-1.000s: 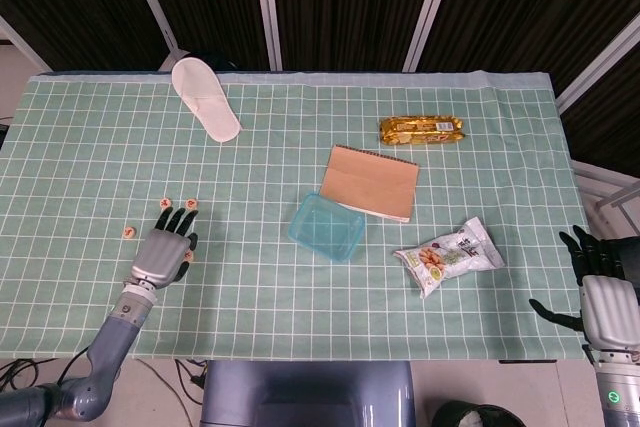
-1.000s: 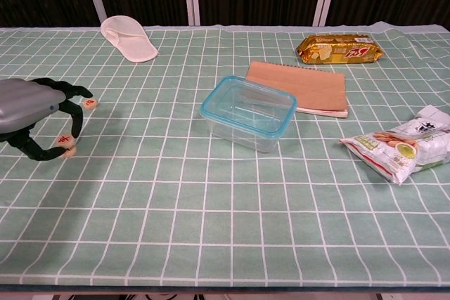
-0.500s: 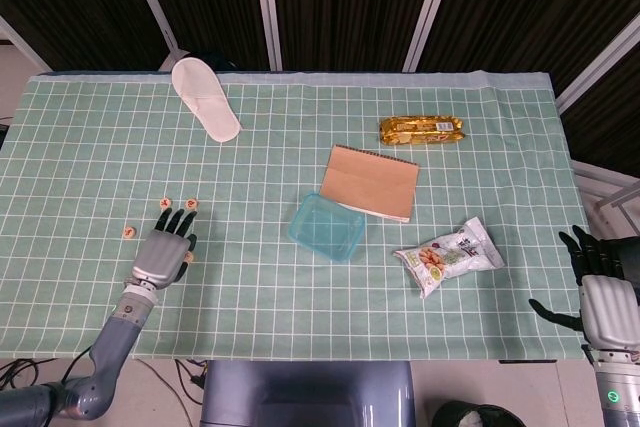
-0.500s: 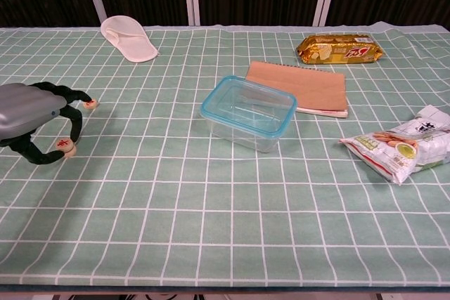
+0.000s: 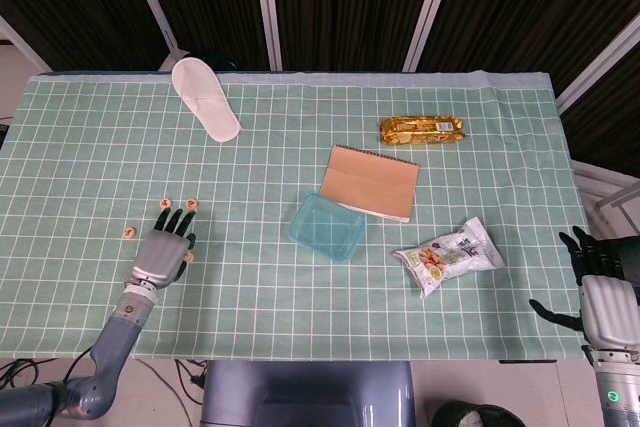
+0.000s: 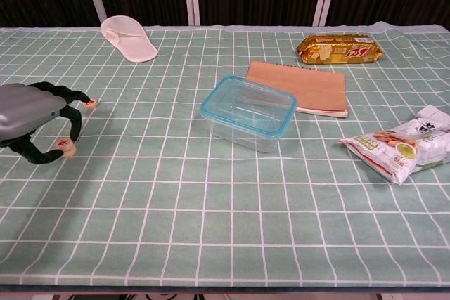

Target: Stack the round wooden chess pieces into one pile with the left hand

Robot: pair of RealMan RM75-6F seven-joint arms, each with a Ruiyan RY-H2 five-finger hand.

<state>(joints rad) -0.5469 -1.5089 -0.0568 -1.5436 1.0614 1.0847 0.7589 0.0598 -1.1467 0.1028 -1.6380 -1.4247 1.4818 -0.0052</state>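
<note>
Left hand [image 6: 28, 114] resting over a chess piece [image 6: 65, 145], right hand [image 5: 603, 292] spread empty, head view only

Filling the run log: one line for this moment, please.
left hand: resting over chess piece | right hand: idle at table edge | pieces: unstacked

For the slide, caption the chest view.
Left hand arched over a chess piece, a second piece beyond; clear box mid-table.

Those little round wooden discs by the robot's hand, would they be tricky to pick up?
Probably: each chess piece looks small and flat, leaving the left hand's fingers little edge. Lying flat, it should slide rather than roll. Being wood, probably light and rigid.
</note>
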